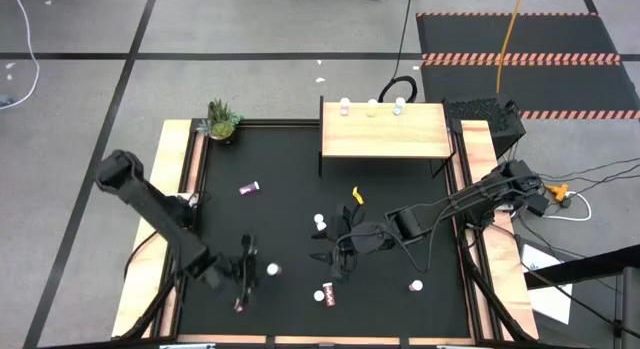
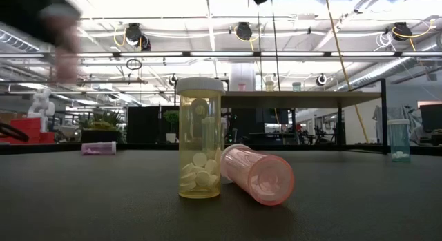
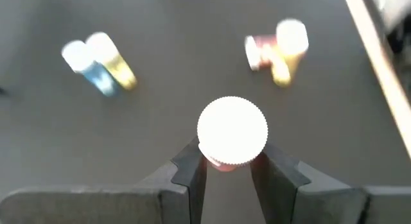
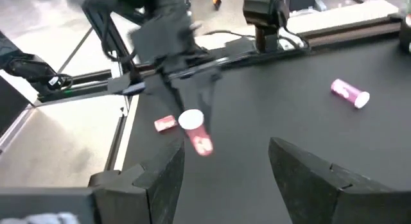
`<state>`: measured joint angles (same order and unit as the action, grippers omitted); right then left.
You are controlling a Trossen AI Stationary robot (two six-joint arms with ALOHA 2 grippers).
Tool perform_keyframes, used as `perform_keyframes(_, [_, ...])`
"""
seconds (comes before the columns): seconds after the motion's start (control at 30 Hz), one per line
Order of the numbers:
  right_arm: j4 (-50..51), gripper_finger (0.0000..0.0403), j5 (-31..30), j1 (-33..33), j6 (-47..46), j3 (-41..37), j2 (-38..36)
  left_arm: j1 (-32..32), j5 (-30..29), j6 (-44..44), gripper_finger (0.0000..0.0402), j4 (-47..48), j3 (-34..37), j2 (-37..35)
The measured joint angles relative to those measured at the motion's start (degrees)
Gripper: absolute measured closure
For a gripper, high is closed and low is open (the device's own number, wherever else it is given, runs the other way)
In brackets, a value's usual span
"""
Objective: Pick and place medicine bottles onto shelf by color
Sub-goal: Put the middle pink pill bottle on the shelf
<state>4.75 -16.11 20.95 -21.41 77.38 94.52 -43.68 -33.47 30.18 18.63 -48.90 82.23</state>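
Observation:
My left gripper (image 3: 229, 163) is shut on a pink bottle with a white cap (image 3: 232, 131), near the table's front left (image 1: 272, 270). The right wrist view shows that bottle (image 4: 197, 134) in the air. My right gripper (image 4: 225, 166) stands open and empty at mid-table (image 1: 338, 257), a little to the bottle's right. The shelf (image 1: 385, 139) stands at the far edge with three bottles (image 1: 372, 109) upright along its back. On the table, a purple bottle (image 1: 250, 189) and a yellow one (image 1: 357, 196) lie on their sides. An upright yellow bottle (image 2: 200, 137) stands beside a lying pink one (image 2: 259, 173). My left gripper pinches the pink bottle's body just under the white cap (image 3: 221, 165) between its two fingers, one on each side. The fingers slant down from the table's left. The bottle is lifted clear of the table, tilted, cap uppermost (image 4: 191, 119).
A teal bottle (image 1: 415, 285) stands upright at the front right, and a white-capped one (image 1: 320, 221) at mid-table. A small potted plant (image 1: 221, 120) sits at the far left corner. Wooden rails (image 1: 183, 179) border the black tabletop.

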Motion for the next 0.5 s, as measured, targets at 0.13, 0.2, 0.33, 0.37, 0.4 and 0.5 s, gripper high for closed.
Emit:
perform_keyframes(0.13, [-0.3,0.0184,0.1,-0.9,1.2,0.0,0.0,8.2,5.3,-9.0,0.0291,-5.9,0.0,-4.7])
perform_keyframes(0.2, [-0.3,0.0184,0.8,-2.2,0.3,0.0,0.0,11.9,9.1,-12.8,0.0291,-9.7,0.0,-5.4])
perform_keyframes(0.33, [-0.9,0.0184,3.4,-4.6,4.5,0.0,0.4,17.7,15.7,-16.8,0.0291,-15.3,0.0,-5.3])
perform_keyframes(0.37, [-0.8,0.0184,4.2,-5.0,6.3,0.0,0.5,18.9,16.7,-17.2,0.0291,-16.2,0.0,-5.3])
perform_keyframes(0.4, [-0.8,0.0184,4.6,-5.4,7.5,0.0,0.6,20.0,17.0,-17.4,0.0291,-16.3,0.0,-5.4])
perform_keyframes(0.5, [-1.2,0.0183,7.1,-6.4,10.0,0.0,0.5,22.7,17.4,-17.5,0.0291,-16.0,0.0,-5.3])
